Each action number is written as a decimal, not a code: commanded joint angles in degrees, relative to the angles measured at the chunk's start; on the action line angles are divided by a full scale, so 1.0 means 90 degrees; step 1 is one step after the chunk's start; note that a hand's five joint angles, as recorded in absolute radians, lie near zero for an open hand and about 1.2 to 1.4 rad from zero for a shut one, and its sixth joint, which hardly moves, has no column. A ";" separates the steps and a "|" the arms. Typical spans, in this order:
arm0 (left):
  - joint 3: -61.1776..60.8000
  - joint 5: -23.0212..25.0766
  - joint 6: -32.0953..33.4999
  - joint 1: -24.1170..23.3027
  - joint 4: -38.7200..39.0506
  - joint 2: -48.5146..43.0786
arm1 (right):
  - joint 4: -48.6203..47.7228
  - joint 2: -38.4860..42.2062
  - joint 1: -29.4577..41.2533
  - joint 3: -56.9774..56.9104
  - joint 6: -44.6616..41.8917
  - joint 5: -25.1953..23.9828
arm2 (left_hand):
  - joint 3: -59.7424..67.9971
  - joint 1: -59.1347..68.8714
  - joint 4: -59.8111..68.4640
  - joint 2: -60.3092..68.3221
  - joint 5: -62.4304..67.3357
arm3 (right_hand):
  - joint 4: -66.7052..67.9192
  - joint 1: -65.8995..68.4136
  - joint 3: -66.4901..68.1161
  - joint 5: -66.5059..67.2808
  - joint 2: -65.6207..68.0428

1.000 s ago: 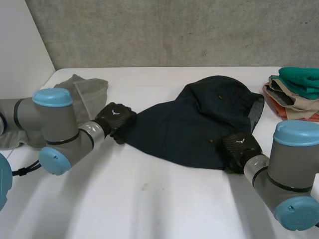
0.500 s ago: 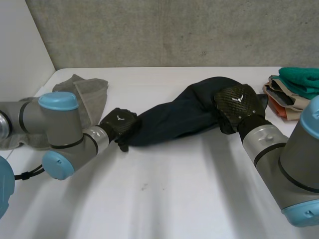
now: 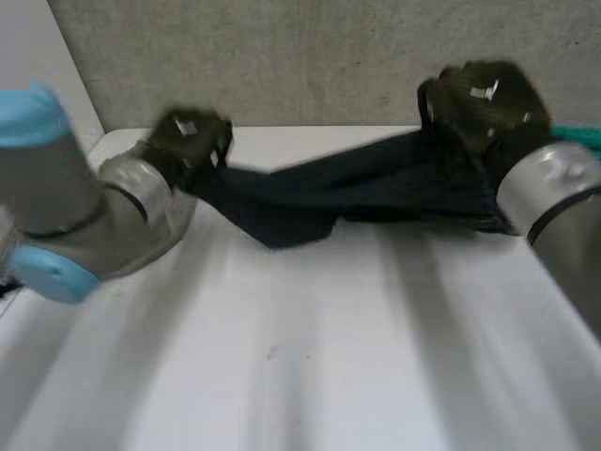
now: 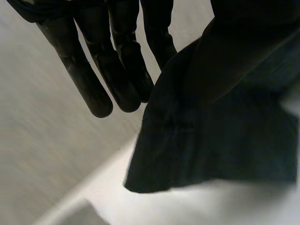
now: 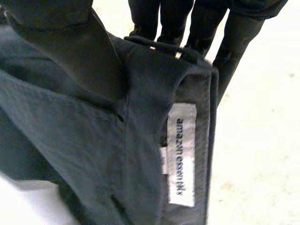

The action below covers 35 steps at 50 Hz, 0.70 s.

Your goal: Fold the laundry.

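Note:
A dark navy garment (image 3: pixel 376 183) hangs stretched between my two hands above the white table (image 3: pixel 282 357). My left hand (image 3: pixel 188 139) holds its left end near the table's far left corner. In the left wrist view the cloth (image 4: pixel 225 140) is pinched between the thumb and straight fingers (image 4: pixel 122 70) and droops below them. My right hand (image 3: pixel 479 94) is raised at the far right, shut on the other end. In the right wrist view its thumb (image 5: pixel 75 51) presses the waistband (image 5: pixel 150 93) against the fingers (image 5: pixel 197 23), and a white label (image 5: pixel 182 154) shows.
A strip of green cloth (image 3: pixel 577 136) lies at the far right edge of the table, behind my right arm (image 3: pixel 554 207). A concrete wall (image 3: pixel 310 56) stands just behind the table. My left arm (image 3: pixel 75 216) reaches across the table's left side.
Both hands have risen and moved toward the wall, lifting the garment off the table and pulling it into a taut band. The left hand has closed on the cloth.

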 commanded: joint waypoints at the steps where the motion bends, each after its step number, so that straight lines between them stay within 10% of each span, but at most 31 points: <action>1: -0.0196 -0.0208 -0.0540 0.0072 0.0122 0.2205 | 0.0888 -0.0350 0.0005 -0.1386 -0.0105 0.0002 | 0.1323 0.1488 0.1270 0.1284 0.1545 | 0.1271 0.1750 0.1345 0.1337 0.1379; 18: 0.0761 -0.0638 -0.0980 0.0180 0.0328 0.4053 | 0.1552 -0.1397 -0.0015 -0.2540 -0.0007 0.0070 | 0.1323 0.1488 0.1270 0.1284 0.1545 | 0.1271 0.1750 0.1345 0.1337 0.1379; 35: 0.1151 -0.0589 -0.0366 0.0209 0.1127 -0.0554 | 0.0363 0.2088 -0.0308 -0.1963 0.0540 0.0119 | 0.1323 0.1488 0.1270 0.1284 0.1545 | 0.1271 0.1750 0.1345 0.1337 0.1379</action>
